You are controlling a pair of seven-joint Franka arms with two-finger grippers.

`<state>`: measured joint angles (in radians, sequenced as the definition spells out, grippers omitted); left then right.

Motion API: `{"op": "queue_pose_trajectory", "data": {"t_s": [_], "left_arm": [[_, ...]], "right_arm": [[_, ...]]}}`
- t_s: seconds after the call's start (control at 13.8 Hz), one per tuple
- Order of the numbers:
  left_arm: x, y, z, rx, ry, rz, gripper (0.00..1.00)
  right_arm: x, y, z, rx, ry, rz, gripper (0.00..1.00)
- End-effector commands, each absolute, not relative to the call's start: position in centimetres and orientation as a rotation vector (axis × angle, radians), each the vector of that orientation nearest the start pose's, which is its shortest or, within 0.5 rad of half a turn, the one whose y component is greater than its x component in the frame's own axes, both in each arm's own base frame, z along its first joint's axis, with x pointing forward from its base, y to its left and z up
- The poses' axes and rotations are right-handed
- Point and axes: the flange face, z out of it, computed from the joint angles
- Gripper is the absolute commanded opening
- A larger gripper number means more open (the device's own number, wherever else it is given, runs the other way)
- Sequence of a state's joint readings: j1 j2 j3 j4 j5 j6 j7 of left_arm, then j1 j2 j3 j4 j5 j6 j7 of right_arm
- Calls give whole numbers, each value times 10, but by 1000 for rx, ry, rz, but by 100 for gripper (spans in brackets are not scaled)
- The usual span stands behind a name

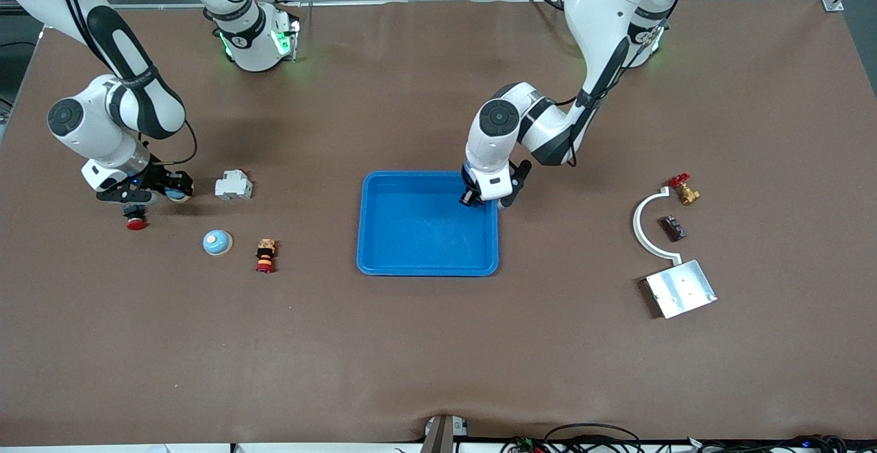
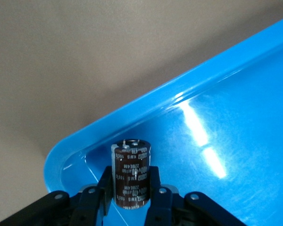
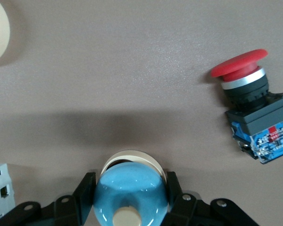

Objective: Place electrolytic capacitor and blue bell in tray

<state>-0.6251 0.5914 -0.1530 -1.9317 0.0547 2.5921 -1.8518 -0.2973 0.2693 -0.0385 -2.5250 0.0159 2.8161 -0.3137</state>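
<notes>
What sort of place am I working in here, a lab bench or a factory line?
Probably a robotics lab bench, not a line: two arms share a brown-covered table with a blue tray and loose parts, such as a red push button and a silver plate. Cables trail along the table's edge.

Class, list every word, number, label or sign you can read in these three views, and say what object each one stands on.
Electrolytic capacitor, held in the shut left gripper over the tray: white print runs along its brown sleeve, too blurred to read.
Red push-button switch: a red mark on its blue contact block, no readable text.
Blue bell, in the shut right gripper: no text.
Arm wrists in the front view: dark lettering, too small to read.
</notes>
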Motion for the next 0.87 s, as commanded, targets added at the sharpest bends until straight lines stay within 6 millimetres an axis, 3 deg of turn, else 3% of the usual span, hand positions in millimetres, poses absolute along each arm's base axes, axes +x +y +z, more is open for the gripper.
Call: {"op": "queue_pose_trajectory", "data": {"t_s": [0.0,0.07,0.14,0.36,0.51,0.65,0.8], "left_arm": [[457,-442,190,-2778,-1648,25,61],[458,-442,190,-2778,-1651,23,94],[460,-441,194,-2783,-1653,17,100],[480,-438,230,-2788,-1696,-18,100],[503,-414,271,-2746,-1714,-72,100],[525,-385,307,-2706,-1744,-109,100],[541,-343,329,-2707,-1632,-129,100]], "right_arm": [[437,-152,187,-3151,29,-38,0],[443,-149,202,-3142,20,-8,0],[451,-144,229,-3125,20,44,0],[468,-102,322,-3094,141,177,0],[470,-60,367,-3066,237,199,0],[467,-13,396,-2989,335,163,0],[466,45,405,-2980,456,149,0]]}}
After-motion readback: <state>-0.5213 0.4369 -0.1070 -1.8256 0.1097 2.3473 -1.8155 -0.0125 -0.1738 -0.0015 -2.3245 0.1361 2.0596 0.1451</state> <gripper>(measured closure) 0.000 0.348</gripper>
